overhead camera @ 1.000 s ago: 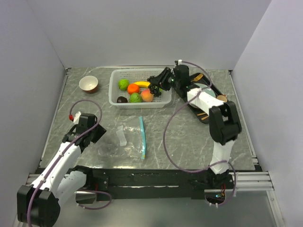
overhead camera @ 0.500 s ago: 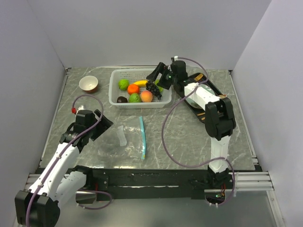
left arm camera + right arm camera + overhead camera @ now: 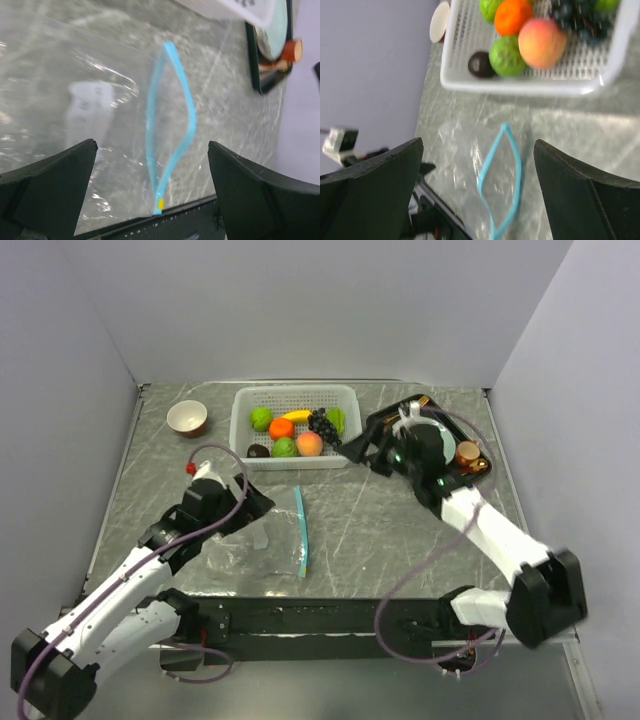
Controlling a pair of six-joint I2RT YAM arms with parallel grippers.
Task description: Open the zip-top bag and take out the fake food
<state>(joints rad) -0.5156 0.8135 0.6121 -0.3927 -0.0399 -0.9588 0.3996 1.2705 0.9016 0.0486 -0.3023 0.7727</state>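
Observation:
The zip-top bag (image 3: 262,543) lies flat on the table, its teal zip strip (image 3: 301,530) parted into an open loop. I see no fruit inside it. The fake food lies in the white basket (image 3: 240,435): orange (image 3: 281,427), green rounds (image 3: 261,418), banana (image 3: 300,416), grapes (image 3: 322,425), peach (image 3: 310,443) and a dark piece (image 3: 258,451). My left gripper (image 3: 256,504) is open and empty at the bag's left side, facing the strip (image 3: 170,125). My right gripper (image 3: 358,448) is open and empty to the right of the basket, by its front corner.
A small bowl (image 3: 187,418) stands at the back left. A black tray (image 3: 481,462) with a pale-green plate and a small brown cup (image 3: 467,452) sits at the right. Grey walls close the left, back and right sides.
My right gripper let go of the grapes, which now lie in the basket, and drew back towards the front right. My left arm moved right, up to the bag.

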